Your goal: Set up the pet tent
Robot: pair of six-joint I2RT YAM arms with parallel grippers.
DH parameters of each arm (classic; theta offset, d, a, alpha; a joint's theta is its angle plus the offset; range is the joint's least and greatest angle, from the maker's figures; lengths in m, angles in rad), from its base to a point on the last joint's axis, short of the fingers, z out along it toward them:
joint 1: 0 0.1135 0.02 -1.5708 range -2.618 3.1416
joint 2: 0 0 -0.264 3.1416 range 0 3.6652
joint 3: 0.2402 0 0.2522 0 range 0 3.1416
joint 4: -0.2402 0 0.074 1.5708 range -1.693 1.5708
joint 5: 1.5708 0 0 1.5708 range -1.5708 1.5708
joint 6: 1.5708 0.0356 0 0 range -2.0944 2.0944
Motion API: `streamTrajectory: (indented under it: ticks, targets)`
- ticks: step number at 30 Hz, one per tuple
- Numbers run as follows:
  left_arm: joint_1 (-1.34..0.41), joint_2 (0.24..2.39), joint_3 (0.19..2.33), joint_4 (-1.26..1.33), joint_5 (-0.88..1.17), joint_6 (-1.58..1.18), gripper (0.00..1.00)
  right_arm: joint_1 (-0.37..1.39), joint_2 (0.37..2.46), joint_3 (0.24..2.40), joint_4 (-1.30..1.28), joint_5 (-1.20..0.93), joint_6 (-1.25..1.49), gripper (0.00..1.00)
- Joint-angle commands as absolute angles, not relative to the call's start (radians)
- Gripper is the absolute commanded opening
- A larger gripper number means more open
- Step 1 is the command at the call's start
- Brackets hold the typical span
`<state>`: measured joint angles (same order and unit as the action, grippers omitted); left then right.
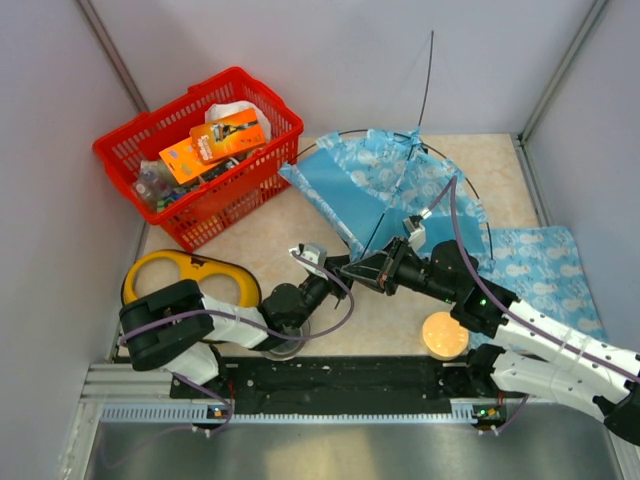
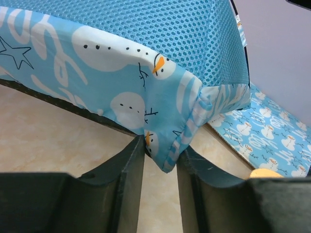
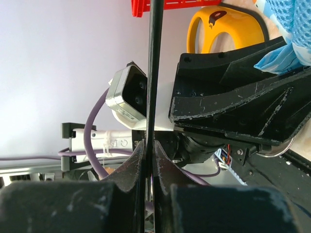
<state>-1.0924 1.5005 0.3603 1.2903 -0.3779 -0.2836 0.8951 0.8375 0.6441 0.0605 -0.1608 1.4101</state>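
Note:
The pet tent, light-blue printed fabric with a mesh panel, lies partly raised at the table's middle back. Thin dark poles arc round it and one sticks straight up. My left gripper is at its near corner. In the left wrist view the gripper is closing on that fabric corner. My right gripper is right beside it, facing the left one. In the right wrist view it is shut on a thin dark pole that runs up toward the tent's top.
A red basket full of packets stands at the back left. A yellow plastic item lies near the left arm. An orange disc sits at the front. A flat blue printed mat lies to the right.

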Motion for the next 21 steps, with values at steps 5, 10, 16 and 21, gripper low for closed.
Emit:
streamTrajectory:
  ticks: [5, 10, 16, 21]
  targets:
    - [-1.086, 1.476, 0.394, 1.391, -0.331, -0.293, 0.18, 0.887, 0.818, 0.689, 0.126, -0.057, 1.387, 0.00]
    - [-1.085, 1.451, 0.379, 1.379, -0.318, -0.305, 0.00, 0.885, 0.831, 0.687, 0.112, -0.025, 1.316, 0.00]
    - [-1.085, 1.375, 0.357, 1.272, -0.262, -0.344, 0.00, 0.887, 0.816, 0.638, 0.212, 0.107, 1.145, 0.00]
    - [-1.086, 1.298, 0.344, 1.145, -0.219, -0.356, 0.00, 0.887, 0.801, 0.609, 0.314, 0.182, 1.019, 0.00]
